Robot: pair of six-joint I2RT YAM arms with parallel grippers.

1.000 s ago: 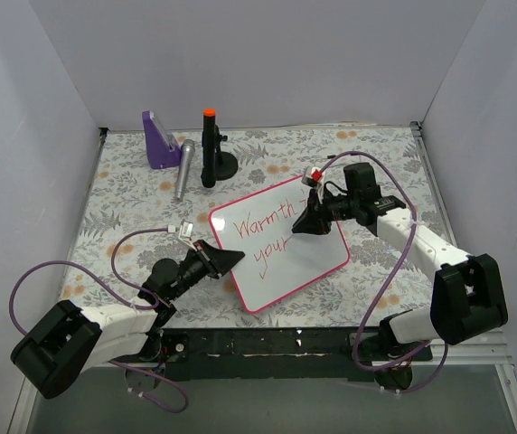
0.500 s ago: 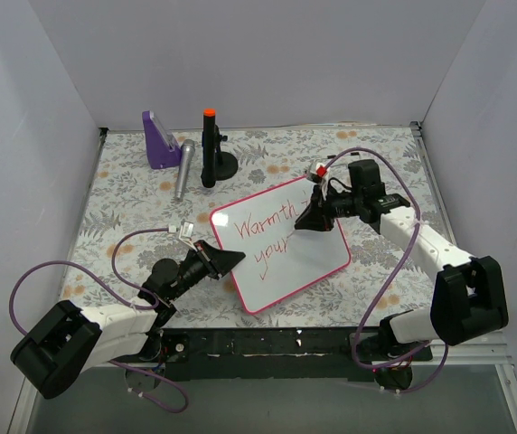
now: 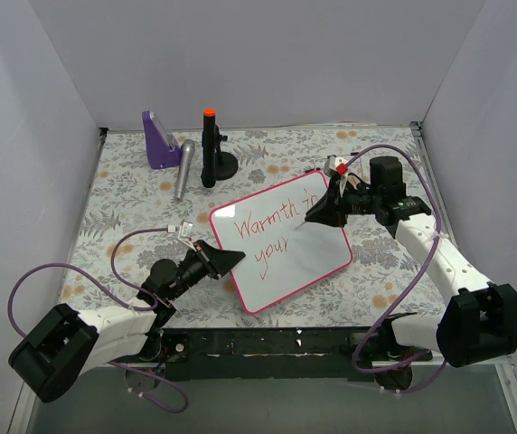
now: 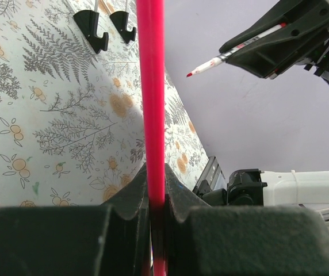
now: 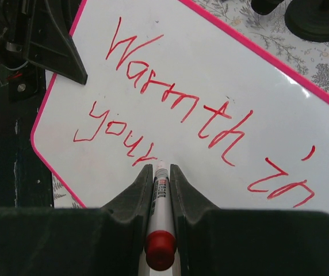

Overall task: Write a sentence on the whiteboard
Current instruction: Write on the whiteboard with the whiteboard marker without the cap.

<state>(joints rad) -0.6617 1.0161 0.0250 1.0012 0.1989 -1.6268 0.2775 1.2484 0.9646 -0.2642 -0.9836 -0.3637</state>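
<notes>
Right gripper (image 3: 313, 219), clamped on the marker (image 5: 160, 201), has shifted right across the whiteboard (image 3: 317, 260); its tip sits just past "your" (image 5: 115, 135), so "soul" is still unwritten

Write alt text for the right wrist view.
The right end effector grips a marker, its tip a little off the whiteboard just after the red sentence, which reads "Warmth in your". The left end effector clamps the board's edge.

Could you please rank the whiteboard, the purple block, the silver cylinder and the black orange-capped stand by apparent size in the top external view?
1. whiteboard, by far the largest.
2. black orange-capped stand and purple block: too alike to rank.
3. silver cylinder, the slimmest.
</notes>
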